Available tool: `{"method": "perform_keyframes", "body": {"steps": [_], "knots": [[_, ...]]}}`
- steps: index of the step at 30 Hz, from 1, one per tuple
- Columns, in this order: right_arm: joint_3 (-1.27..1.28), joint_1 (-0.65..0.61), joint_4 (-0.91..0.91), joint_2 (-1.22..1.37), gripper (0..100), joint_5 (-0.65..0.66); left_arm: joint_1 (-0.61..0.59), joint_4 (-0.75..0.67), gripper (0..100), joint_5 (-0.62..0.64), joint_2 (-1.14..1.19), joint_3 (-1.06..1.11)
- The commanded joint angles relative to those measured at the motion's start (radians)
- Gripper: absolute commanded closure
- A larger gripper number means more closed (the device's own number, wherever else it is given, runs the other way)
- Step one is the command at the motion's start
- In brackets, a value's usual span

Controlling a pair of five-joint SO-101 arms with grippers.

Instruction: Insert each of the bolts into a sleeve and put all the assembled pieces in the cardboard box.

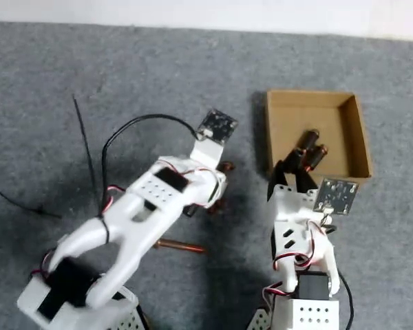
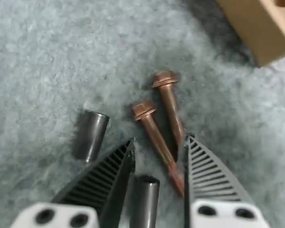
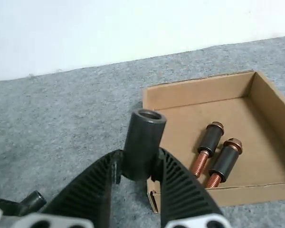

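Two end effectors: one loaded, one empty
The right end effector (image 3: 138, 165) grips a dark metal cylindrical sleeve (image 3: 143, 137) upright by its lower half, near the open cardboard box (image 3: 194, 90) holding two assembled pieces (image 3: 206, 147). The left end effector (image 2: 160, 141) hangs spread over two copper hex-flanged bolts (image 2: 154, 137) on the grey fuzzy counter (image 2: 47, 57), loose dark sleeves (image 2: 90, 135) beside. These rigid, smooth, dense parts likely slip and roll: pinch mid-shank. No legible writing.
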Motion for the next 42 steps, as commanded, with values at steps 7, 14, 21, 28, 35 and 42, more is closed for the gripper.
{"method": "perform_keyframes", "body": {"steps": [7,14,21,28,35,42], "knots": [[0.099,0.005,-0.028,-0.021,99.4,0.006,-0.024,-0.017,84,0.021,0.278,-0.211],[0.099,0.005,-0.028,-0.021,99.4,0.006,-0.025,-0.014,84,0.021,0.34,-0.234],[0.099,0.005,-0.028,-0.021,99.4,0.006,-0.097,-0.012,84,0.023,0.34,-0.234],[0.099,0.005,-0.028,-0.021,99.4,0.006,-0.104,-0.012,84,0.023,0.34,-0.231],[0.099,0.005,-0.028,-0.021,99.4,0.006,-0.104,0.026,96,0.02,0.34,-0.236],[0.099,0.005,-0.028,-0.021,99.4,0.006,-0.102,0.029,99,0.017,0.34,-0.236]]}}
